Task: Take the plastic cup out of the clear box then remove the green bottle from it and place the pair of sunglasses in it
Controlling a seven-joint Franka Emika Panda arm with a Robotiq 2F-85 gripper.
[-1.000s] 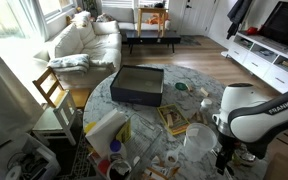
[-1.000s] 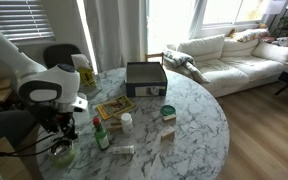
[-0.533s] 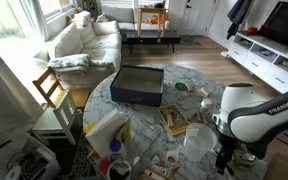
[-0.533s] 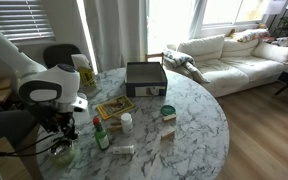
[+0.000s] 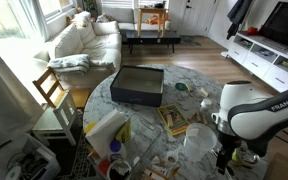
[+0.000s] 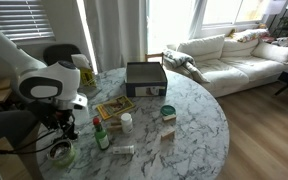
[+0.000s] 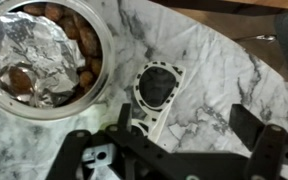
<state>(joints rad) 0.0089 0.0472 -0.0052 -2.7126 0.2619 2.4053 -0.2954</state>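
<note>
"FRANKA" on the robot arm (image 5: 256,112)

Table top (image 6: 189,130) looks like polished marble, white with grey veins, glossy. Foil (image 7: 34,55) crumpled, shiny metal. Cup (image 5: 197,145) translucent whitish plastic, smooth. Box (image 5: 134,97) dark, dull sides. Bottle (image 6: 101,135) dark green, material unclear. Sofa (image 6: 229,50) pale matt cloth. Floor (image 6: 269,130) wood, slight sheen. Chair (image 5: 50,90) light wood.

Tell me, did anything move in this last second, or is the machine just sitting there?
Only the arm shifted slightly, seemingly upward. Nothing was gripped or released; the jaws stand apart and empty. The dark box, plastic cup and green bottle stayed put.
</note>
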